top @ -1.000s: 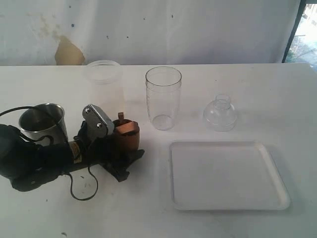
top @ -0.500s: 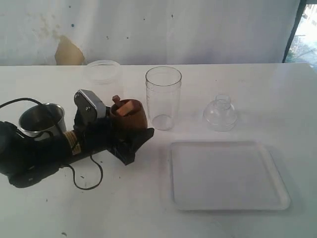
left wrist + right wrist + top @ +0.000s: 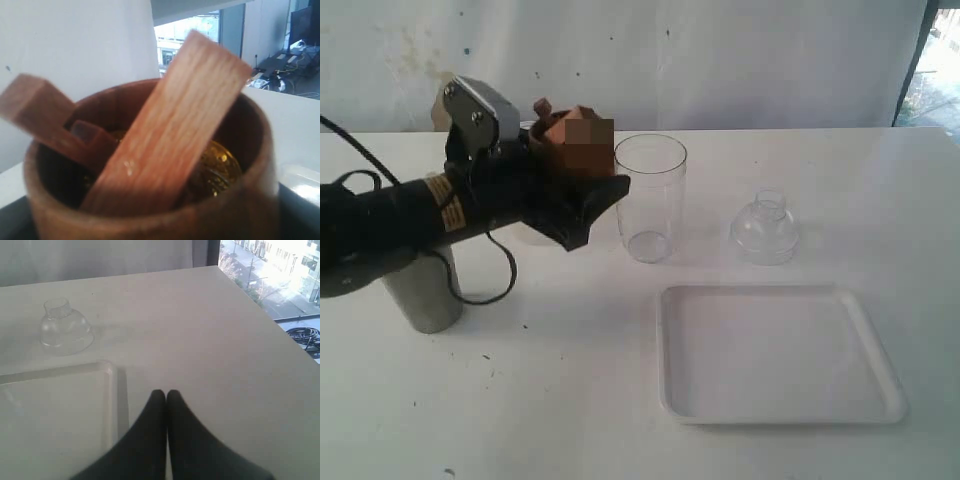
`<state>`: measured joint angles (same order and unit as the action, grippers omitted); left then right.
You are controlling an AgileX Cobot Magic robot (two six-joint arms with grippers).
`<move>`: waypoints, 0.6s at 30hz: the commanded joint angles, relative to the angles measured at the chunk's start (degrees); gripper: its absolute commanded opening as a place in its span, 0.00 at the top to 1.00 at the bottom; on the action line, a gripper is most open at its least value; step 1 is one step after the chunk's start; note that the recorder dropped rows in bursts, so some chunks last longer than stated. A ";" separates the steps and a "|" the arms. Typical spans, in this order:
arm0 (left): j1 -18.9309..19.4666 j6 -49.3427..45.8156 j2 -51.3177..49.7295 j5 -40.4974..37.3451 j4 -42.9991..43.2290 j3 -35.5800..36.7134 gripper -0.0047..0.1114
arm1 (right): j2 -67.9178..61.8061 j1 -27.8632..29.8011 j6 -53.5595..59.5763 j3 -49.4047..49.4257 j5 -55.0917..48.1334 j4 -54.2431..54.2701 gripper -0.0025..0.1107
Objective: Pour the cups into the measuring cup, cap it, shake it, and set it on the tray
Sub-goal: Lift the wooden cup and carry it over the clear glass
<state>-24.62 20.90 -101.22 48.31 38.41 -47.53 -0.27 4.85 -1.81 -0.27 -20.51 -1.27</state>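
the white counter [image 3: 570, 420] is scuffed, with small dark specks near its front left. five things stand directly on it, one a clear plastic tub at the back left, mostly hidden. the steel tumbler [image 3: 423, 298] is upright at the left, only its lower part showing. the clear measuring cup [image 3: 650, 200] stands upright and open near the middle. the small clear dome lid [image 3: 765, 232] sits to its right, well apart, neck upward. the flat white tray [image 3: 780, 416] lies nearer the front, close to the lid but not touching it.
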 commanded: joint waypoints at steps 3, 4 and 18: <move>-0.09 3.95 1.50 -8.24 2.53 -8.80 0.96 | 0.27 -0.16 0.49 0.27 0.45 -0.20 0.98; -0.09 3.80 1.50 -9.64 2.53 -10.26 0.96 | 0.27 -0.16 0.49 0.27 0.45 -0.20 0.98; -0.09 -5.01 -6.38 -17.48 2.60 -27.45 0.96 | 0.27 -0.16 0.49 0.27 0.45 -0.20 0.98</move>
<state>-24.62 18.36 -105.15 30.69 41.30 -72.13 -0.27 4.85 -1.81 -0.27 -20.51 -1.27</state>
